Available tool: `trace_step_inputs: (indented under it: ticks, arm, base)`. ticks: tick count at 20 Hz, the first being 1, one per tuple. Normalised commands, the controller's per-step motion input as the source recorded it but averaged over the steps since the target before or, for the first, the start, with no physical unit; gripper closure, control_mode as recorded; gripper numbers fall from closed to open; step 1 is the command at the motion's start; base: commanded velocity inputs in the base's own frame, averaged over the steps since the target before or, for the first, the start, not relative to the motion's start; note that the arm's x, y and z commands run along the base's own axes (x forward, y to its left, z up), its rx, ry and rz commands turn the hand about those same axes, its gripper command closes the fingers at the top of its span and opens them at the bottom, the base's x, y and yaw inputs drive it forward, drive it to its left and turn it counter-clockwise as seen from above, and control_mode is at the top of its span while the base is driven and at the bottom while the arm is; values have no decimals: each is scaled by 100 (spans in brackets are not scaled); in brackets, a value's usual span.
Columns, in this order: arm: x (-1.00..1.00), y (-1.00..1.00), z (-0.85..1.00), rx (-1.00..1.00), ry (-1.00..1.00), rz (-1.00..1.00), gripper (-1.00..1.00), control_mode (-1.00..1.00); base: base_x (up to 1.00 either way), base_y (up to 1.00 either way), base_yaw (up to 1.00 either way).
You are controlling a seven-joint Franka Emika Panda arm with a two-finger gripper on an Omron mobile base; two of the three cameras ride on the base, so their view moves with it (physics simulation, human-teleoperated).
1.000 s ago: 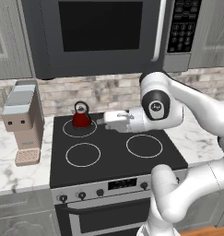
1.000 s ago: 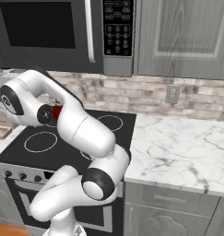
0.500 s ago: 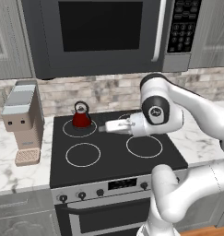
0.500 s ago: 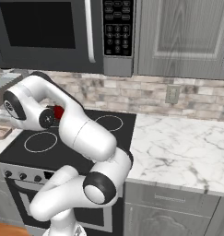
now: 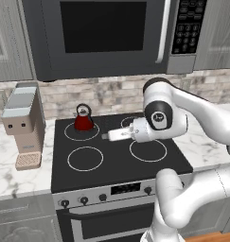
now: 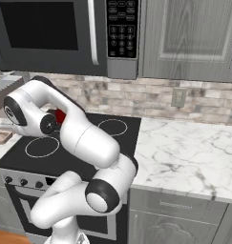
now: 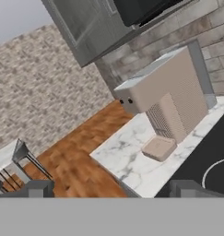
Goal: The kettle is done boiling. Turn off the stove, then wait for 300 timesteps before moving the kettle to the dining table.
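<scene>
The kettle (image 5: pixel 83 119) is seen upright on the rear left burner ring of the stove (image 5: pixel 116 160), red, with dark looped handle and lid knob. It sits beyond and to the far side of the jaws (image 5: pixel 106 136), near but apart from them, nothing touching it. In the right base view a sliver of the kettle (image 6: pixel 60 116) is glimpsed behind the arm's elbow.

The forearm is held roughly level over the middle of the glass top, between the burner rings, wrist turned so the hand points out toward the stove's left edge. In the hand view two dark fingertips (image 7: pixel 37 189) are noted far apart at the bottom; the jaws are spread wide and nothing is held between them.

Ahead of the jaws, past the stove's left edge, a strip of marble surface (image 5: pixel 12 175) is recorded, carrying a beige coffee machine (image 5: pixel 22 124) with its drip tray in front. In the hand view the coffee machine (image 7: pixel 171 99) is seen close ahead, wooden floor (image 7: pixel 72 156) beyond the surface's edge.

Above the jaws a dark microwave (image 5: pixel 107 33) overhangs the rear burners, leaving moderate height over the kettle. The front burners are bare. To the arm's right, a broad run of marble surface (image 6: pixel 189 152) is seen.
</scene>
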Motion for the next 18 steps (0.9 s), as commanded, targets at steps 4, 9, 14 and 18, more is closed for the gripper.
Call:
trace_step_inputs:
  ticks: [4,9,14,18]
  arm:
    - [0,-23,49,-33,4,0,-100,-100]
    - [0,-25,52,-32,5,0,-100,-100]
    - [0,-27,53,-32,5,0,-100,-100]
    - [0,-31,54,-32,6,0,-100,-100]
  base:
    - [0,0,0]
    - [0,0,0]
    - [0,0,0]
    - [0,0,0]
